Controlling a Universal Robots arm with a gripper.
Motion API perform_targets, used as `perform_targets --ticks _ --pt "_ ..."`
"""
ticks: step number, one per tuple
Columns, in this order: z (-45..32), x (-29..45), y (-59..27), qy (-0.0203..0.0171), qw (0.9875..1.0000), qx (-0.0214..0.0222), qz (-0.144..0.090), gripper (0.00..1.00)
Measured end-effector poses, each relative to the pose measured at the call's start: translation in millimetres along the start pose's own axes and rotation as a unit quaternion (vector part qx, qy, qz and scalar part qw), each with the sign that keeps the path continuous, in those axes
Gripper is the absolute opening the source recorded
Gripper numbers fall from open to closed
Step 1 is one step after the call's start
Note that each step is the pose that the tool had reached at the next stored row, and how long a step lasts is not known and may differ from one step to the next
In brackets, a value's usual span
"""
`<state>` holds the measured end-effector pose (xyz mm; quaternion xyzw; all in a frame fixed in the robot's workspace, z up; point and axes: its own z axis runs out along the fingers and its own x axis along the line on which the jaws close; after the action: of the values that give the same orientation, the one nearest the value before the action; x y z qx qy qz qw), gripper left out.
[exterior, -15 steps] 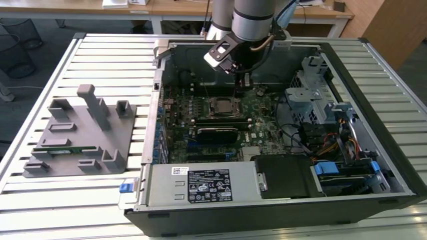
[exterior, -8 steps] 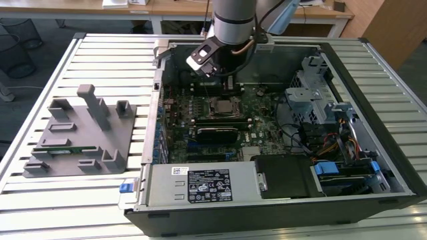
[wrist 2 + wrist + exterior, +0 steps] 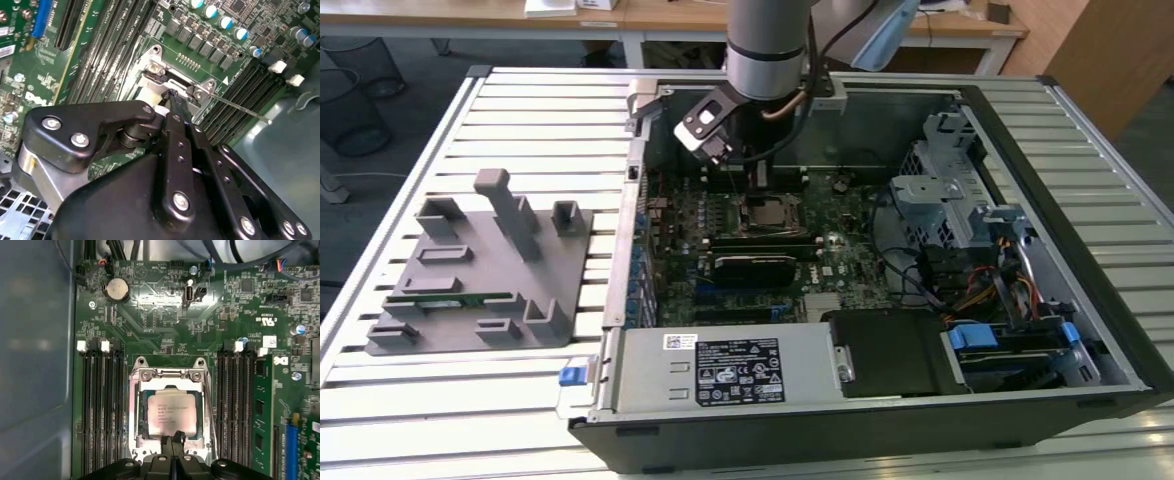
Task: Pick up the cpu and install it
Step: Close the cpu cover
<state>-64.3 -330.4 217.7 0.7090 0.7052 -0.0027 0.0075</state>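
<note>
Step in hand: seating the cpu (image 3: 172,412) in the socket (image 3: 170,374) on the motherboard (image 3: 160,305), as I judge it
Where the cpu is: lying flat inside the open socket frame, its sides square to the frame in the first wrist view
Pincer (image 3: 172,444): clenched, the two fingers pressed together with nothing seen between them; their tips sit at the near edge of the cpu, and I cannot tell whether they touch it
Arm: upright over the open computer case (image 3: 1067,150), reaching down into it in the exterior view
Doing it well: the chip likely wants to drop straight in with no sideways drag, since the contacts under it would bend easily; any push from the tips should be light and level, and the chip should lie even all round
Risk: a corner riding up on the frame, or the thin lever wire (image 3: 240,106) beside the socket catching the tips
Cpu surface: smooth silvery-grey metal lid with a pale rim, square, thin
Socket: bright metal frame with screw tabs, black surround
Memory slots (image 3: 100,405): long black ribbed channels on both sides of the socket, white clips at their ends
Fixture (image 3: 480,270): matte grey plastic with upright posts, well apart from the case on the slatted metal bench (image 3: 520,110)
</note>
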Motion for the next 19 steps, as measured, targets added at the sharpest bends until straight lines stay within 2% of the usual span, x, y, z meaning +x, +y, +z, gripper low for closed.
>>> perform_targets --ticks 9,15,19 --pt "14.2 0.4 -1.1 0.0 1.0 0.0 0.0 0.11" --pt "16.9 0.4 -1.1 -0.0001 1.0 0.0001 0.0 0.11" --pt "17.4 0.5 2.1 0.0004 1.0 -0.0001 0.0 0.11"
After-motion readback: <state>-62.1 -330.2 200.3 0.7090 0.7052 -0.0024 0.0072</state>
